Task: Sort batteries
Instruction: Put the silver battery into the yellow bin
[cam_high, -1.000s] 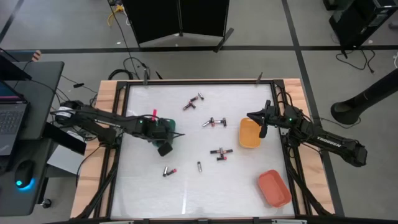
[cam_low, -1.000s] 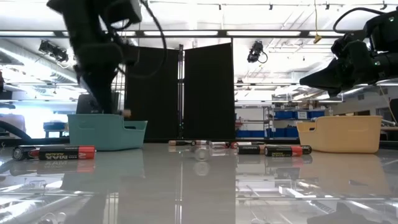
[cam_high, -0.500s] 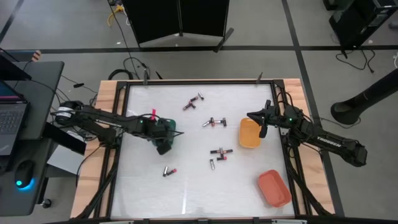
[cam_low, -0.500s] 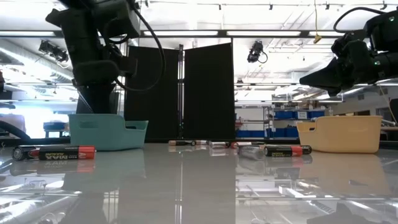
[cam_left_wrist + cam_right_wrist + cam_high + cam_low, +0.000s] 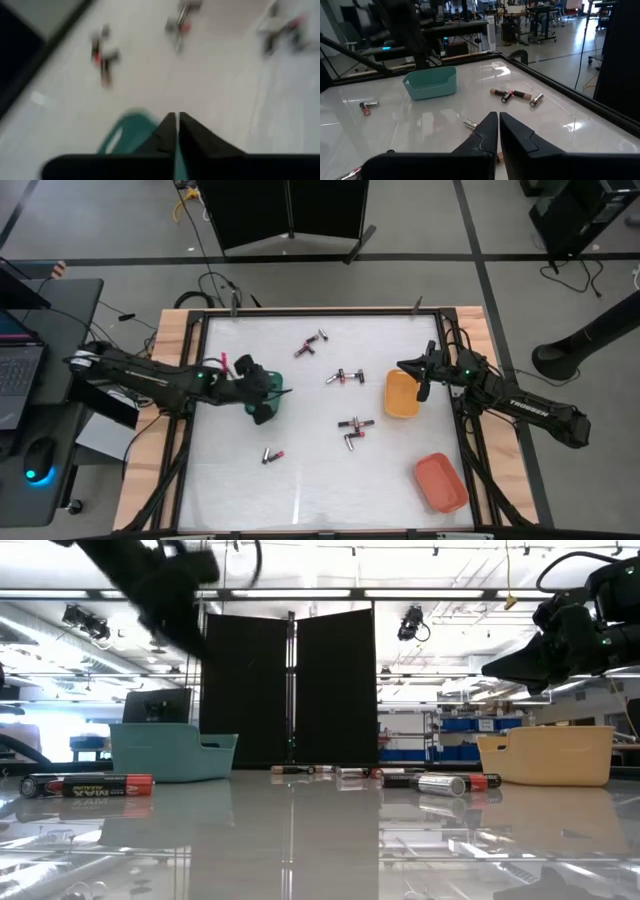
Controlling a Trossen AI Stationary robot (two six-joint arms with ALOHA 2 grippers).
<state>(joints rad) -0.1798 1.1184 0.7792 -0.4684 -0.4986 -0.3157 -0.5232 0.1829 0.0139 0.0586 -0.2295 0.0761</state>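
Several small batteries with red ends lie loose on the white table: a group (image 5: 310, 343) toward the far edge, one group (image 5: 345, 376) mid-table, another (image 5: 351, 430) nearer, and two (image 5: 272, 454) near-left. My left gripper (image 5: 260, 412) (image 5: 177, 122) is shut and raised over the near end of the green tray (image 5: 274, 387) (image 5: 125, 132). My right gripper (image 5: 421, 390) (image 5: 498, 120) hangs shut above the yellow tray (image 5: 400, 394). In the low view, a long battery (image 5: 85, 784) lies nearest and a silvery one (image 5: 440, 784) lies in front of the yellow tray (image 5: 545, 755).
An orange-red tray (image 5: 440, 481) sits near the table's near-right corner. A raised dark frame (image 5: 190, 440) borders the table. Open tabletop (image 5: 320, 490) lies toward the near edge. Desks and equipment stand in the room beyond the table.
My left arm has risen, leaving most of the low view, with its gripper staying over the green tray. One loose battery has rolled across the table toward the right, ending beside the nearer group. The right arm kept still.
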